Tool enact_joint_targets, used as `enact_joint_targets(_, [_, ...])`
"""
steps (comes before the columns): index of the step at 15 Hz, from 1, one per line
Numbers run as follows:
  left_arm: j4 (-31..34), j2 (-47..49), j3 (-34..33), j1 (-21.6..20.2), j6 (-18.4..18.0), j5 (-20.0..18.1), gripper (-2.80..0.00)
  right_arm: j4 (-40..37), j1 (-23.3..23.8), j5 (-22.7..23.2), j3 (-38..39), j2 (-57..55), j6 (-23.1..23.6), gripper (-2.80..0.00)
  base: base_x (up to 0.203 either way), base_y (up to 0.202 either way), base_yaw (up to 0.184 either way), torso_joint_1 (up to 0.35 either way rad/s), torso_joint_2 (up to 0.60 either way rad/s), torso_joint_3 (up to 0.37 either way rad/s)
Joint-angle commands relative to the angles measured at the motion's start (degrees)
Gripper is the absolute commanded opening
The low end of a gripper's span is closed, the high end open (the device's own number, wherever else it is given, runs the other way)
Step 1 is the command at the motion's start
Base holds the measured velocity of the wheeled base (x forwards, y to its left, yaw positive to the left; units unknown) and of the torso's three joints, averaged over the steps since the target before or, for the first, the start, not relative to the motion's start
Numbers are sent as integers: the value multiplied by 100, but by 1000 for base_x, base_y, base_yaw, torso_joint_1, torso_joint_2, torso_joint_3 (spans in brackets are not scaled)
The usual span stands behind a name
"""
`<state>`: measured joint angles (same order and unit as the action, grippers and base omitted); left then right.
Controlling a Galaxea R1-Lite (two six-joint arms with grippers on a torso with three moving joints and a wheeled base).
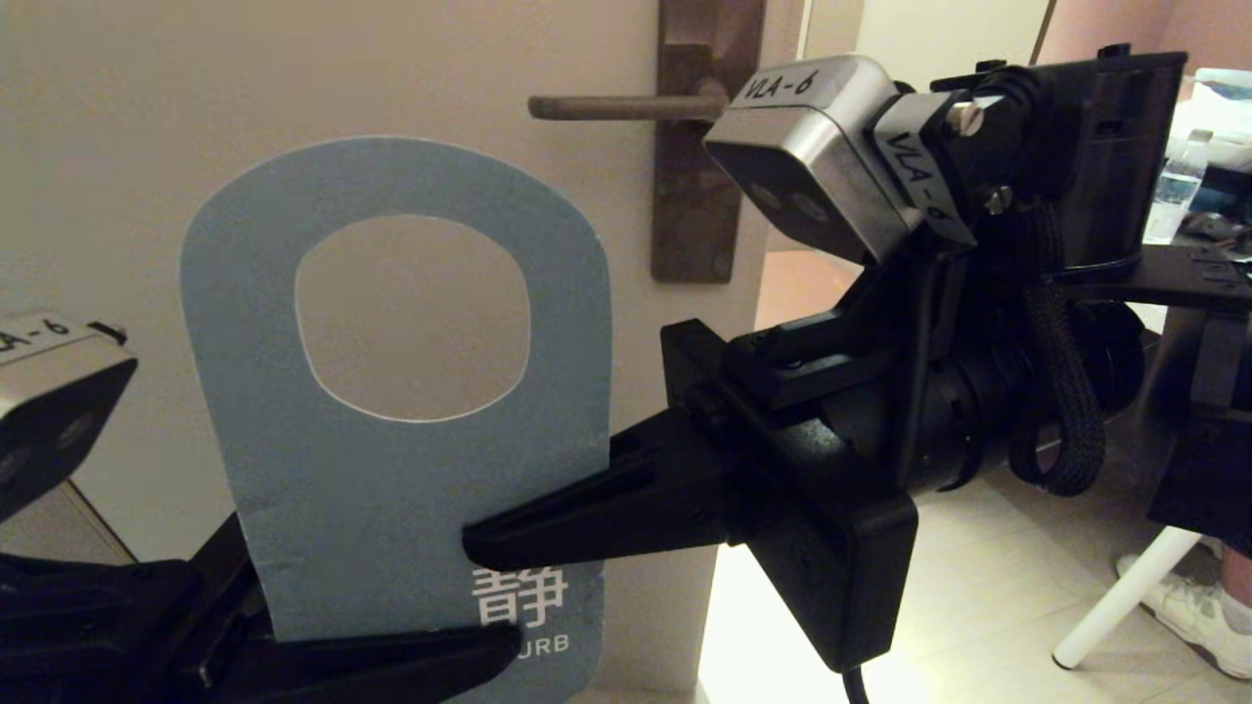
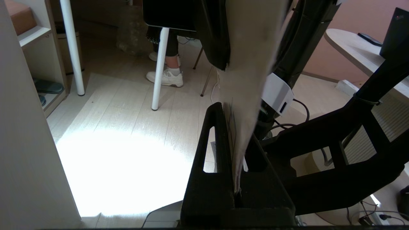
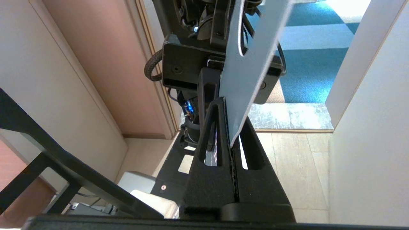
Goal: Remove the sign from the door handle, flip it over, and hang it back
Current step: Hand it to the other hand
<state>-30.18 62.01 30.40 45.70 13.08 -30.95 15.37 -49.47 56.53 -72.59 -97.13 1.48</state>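
Note:
The sign (image 1: 391, 508) is off the door handle (image 1: 626, 107) and held upright in front of the door, its blue-grey face towards my head camera. My right gripper (image 1: 479, 548) is shut on the sign's right edge, below the round hole. My left gripper (image 1: 489, 650) is shut on the sign's left edge, low down. The left wrist view shows the sign's off-white face (image 2: 252, 64) running down into the closed left gripper (image 2: 228, 110). The right wrist view shows the blue-grey face (image 3: 252, 64) pinched in the right gripper (image 3: 231, 108). The bare handle lies above and right of the sign.
The handle's brown backplate (image 1: 696, 196) sits near the door's right edge. Right of the door, the room has a light floor, a white table leg (image 1: 1125, 596) and a person's white shoe (image 1: 1198, 616). A water bottle (image 1: 1177, 186) stands at the far right.

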Motion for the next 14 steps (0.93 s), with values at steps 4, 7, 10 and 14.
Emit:
enact_joint_targets(4, [-23,-14,1,0,10,-25,-280,10,-1,8,26,-2,152,0,0,0,0,0,0,0])
enact_joint_targets(7, [-23,-67,-43,8,10,-25,-280,10,-1,16,26,10,143,0,0,0,0,0,0,0])
enact_joint_targets(10, [-27,-228,-202,4,10,-16,-280,10,-1,16,17,28,160,0,0,0,0,0,0,0])
enact_joint_targets(14, [-32,-384,-343,-8,28,9,-280,8,7,0,25,152,150,0,0,0,0,0,0,0])
